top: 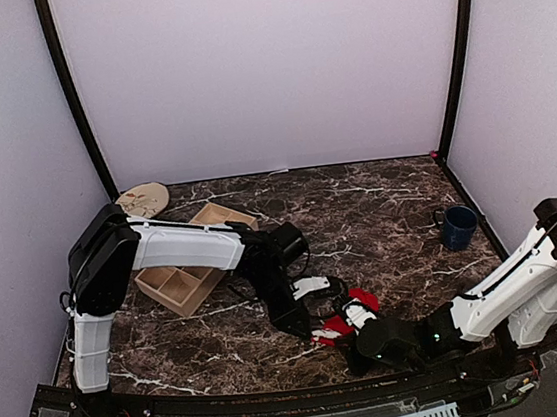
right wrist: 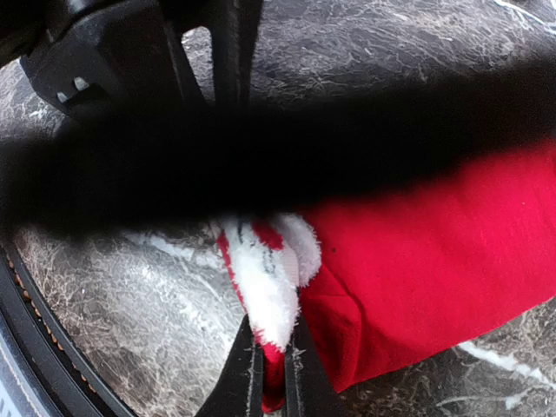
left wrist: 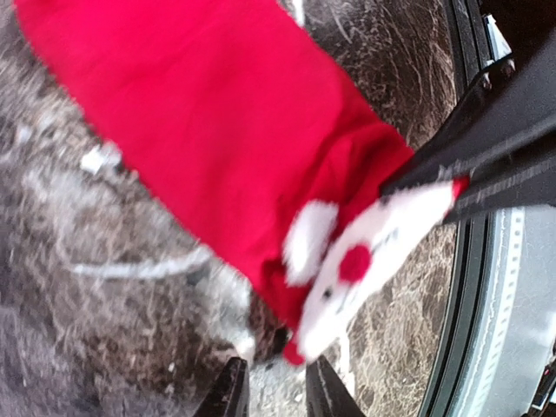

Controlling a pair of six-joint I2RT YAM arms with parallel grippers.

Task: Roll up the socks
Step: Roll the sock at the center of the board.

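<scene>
The red sock (top: pixel 363 302) lies near the table's front edge, between my two grippers. In the left wrist view the red sock (left wrist: pixel 226 130) fills the frame, its end carrying a fluffy white patch (left wrist: pixel 373 243). My right gripper (right wrist: pixel 273 328) is shut on that white-and-red end, and the rest of the red sock (right wrist: pixel 417 278) spreads to its right. My left gripper (left wrist: pixel 274 365) hovers low over the marble, its jaws slightly apart and holding nothing, the sock's tip just beyond them. The tan disc (top: pixel 143 198) lies flat at the back left, far from both grippers.
A wooden compartment tray (top: pixel 190 269) sits at the left, partly under my left arm. A blue mug (top: pixel 457 225) stands at the right near the wall. The table's black front rail (left wrist: pixel 473 287) runs close beside the red sock.
</scene>
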